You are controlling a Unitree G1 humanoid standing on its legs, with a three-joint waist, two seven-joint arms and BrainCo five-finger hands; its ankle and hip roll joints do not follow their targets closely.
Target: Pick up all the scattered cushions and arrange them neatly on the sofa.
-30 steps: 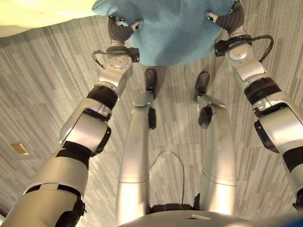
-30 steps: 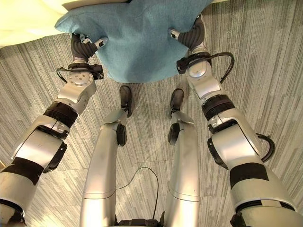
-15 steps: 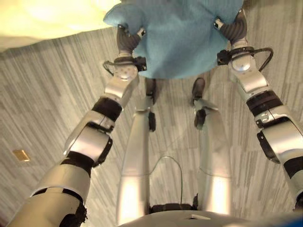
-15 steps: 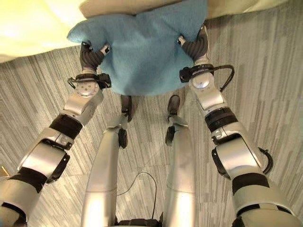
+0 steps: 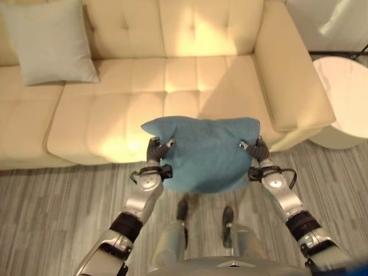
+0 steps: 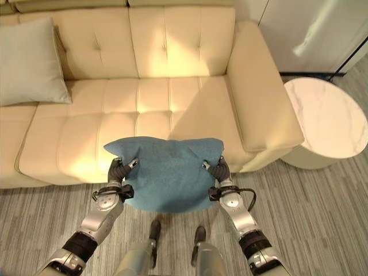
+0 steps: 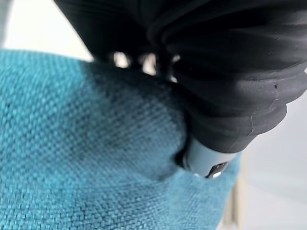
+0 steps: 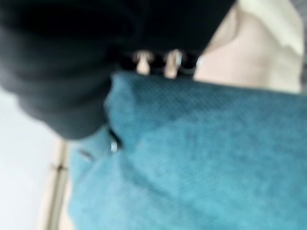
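I hold a teal cushion (image 6: 167, 172) by its two sides in front of the cream sofa (image 6: 155, 109). My left hand (image 6: 119, 171) is shut on its left edge and my right hand (image 6: 218, 170) is shut on its right edge. The cushion hangs upright over the floor, its top at the sofa's front edge. In the left wrist view the teal cushion (image 7: 72, 158) is pinched under my left hand (image 7: 211, 96). The right wrist view shows the teal cushion (image 8: 201, 158) gripped by my right hand (image 8: 67, 76). A pale grey cushion (image 6: 29, 63) leans upright against the sofa's back at the left.
The sofa's right armrest (image 6: 259, 92) juts out beside a round white side table (image 6: 328, 123). The sofa's middle and right seats (image 6: 172, 103) are bare. Grey striped carpet (image 6: 322, 218) covers the floor around me.
The camera has tilted up from the floor to the sofa. Both hands have raised the teal cushion.
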